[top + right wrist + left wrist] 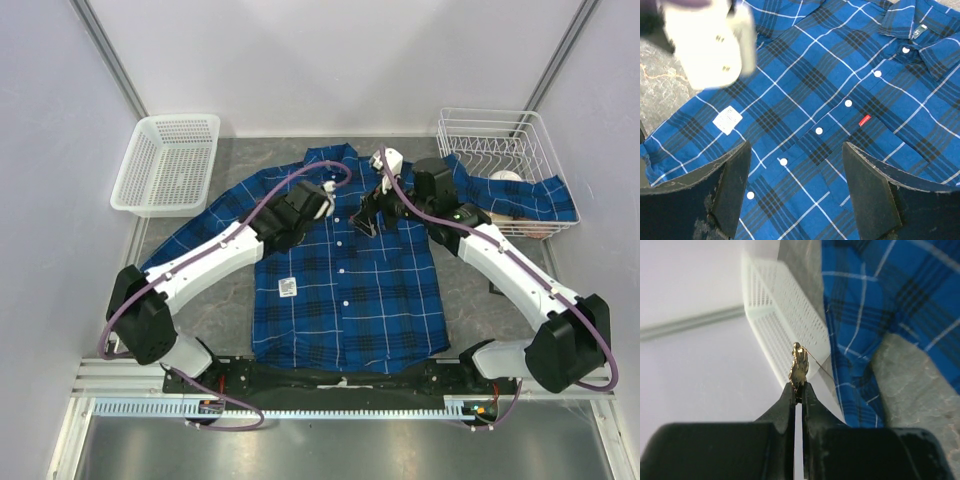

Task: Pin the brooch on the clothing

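Note:
The clothing, a blue plaid shirt [345,290], lies flat on the table with collar at the far side; it also shows in the right wrist view [805,85] and the left wrist view [880,305]. My left gripper [798,386] is shut on the brooch [799,366], a small gold ornament with its thin pin sticking out, held above the shirt's left shoulder; in the top view the left gripper [322,200] hides it. My right gripper [795,150] is open and empty, hovering over the shirt's button line; in the top view it [364,222] is near the chest.
A white plastic basket [167,163] stands at the far left, also in the left wrist view [785,315]. A white wire rack [497,160] at the far right holds the shirt's right sleeve. A white square tag [727,120] and a small red mark [864,120] sit on the shirt.

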Robot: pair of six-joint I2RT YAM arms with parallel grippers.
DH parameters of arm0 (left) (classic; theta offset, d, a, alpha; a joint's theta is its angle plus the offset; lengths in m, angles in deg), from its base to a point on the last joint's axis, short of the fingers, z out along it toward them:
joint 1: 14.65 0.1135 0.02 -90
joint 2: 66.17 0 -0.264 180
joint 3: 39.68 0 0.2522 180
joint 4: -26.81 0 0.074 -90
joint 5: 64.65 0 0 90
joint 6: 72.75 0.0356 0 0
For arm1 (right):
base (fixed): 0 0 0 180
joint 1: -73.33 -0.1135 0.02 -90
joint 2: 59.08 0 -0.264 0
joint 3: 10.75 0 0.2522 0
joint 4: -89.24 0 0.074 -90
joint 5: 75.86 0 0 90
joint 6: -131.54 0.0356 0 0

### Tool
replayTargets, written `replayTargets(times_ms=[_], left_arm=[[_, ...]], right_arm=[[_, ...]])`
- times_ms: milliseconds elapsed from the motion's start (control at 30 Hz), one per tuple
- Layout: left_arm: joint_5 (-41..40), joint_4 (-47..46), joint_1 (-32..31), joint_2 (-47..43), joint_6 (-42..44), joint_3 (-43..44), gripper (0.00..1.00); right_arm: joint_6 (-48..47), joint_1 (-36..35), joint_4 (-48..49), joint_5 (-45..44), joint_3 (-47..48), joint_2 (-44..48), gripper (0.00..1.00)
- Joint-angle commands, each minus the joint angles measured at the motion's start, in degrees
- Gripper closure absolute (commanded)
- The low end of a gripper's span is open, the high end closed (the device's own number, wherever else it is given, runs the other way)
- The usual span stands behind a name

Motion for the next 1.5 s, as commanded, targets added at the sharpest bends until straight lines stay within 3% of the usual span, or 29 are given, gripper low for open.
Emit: replayTargets(times_ms=[0, 33, 67, 133, 167, 267, 467, 700, 833, 1167, 1300, 1467], left_arm=[[7.26, 6.58, -0.41, -0.45, 2.43, -0.43, 0.98], [12.09, 18.51, -0.56, 2.88, -7.52, 3.78, 0.98], [20.41, 30.55, 0.57, 5.09, -11.1, 11.05, 0.98], [35.34, 39.07, 3.38, 9.41, -13.67, 21.51, 0.98], [38.91, 45.03, 5.65, 10.81, -14.72, 25.23, 0.98], [55.26, 52.62, 9.35, 15.12, -16.4, 36.33, 0.98], [71.45, 52.65, 9.46, 12.06, -19.57, 33.63, 0.98], [74.28, 52.56, 8.66, 9.77, -19.57, 30.02, 0.98], [81.38, 52.65, 8.66, 8.37, -18.96, 29.14, 0.98], [90.36, 52.56, 8.75, 5.29, -13.24, 26.06, 0.98], [93.0, 52.56, 8.75, 4.85, -12.19, 25.98, 0.98], [95.2, 52.47, 8.66, 4.32, -11.4, 25.36, 0.98]], right_arm=[[0.63, 0.59, 2.66, 0.37, 1.6, 1.96, 0.19], [0.89, 0.86, 2.83, 0.54, 1.34, 2.39, 0.19], [0.55, 0.94, 2.84, 1.16, 1.08, 2.66, 0.19], [0.37, 1.12, 2.4, 1.16, 0.81, 3.62, 0.19], [0.54, 1.56, 2.22, 1.34, -0.06, 4.15, 0.19], [0.37, 1.74, 2.13, 3.0, -2.17, 6.44, 0.18], [3.18, 1.74, 3.01, 11.42, -4.98, 6.71, 0.21], [8.45, 1.04, 6.61, 17.94, -3.24, 2.05, 0.19], [10.47, -0.28, 8.63, 20.4, -4.2, 1.43, 0.17], [4.33, -0.81, 3.83, 32.35, -3.33, 1.17, 0.18], [-1.56, -2.39, -1.47, 32.45, -1.74, 0.81, 0.18], [-1.04, -3.88, -1.47, 32.01, -1.21, 0.11, 0.2]])
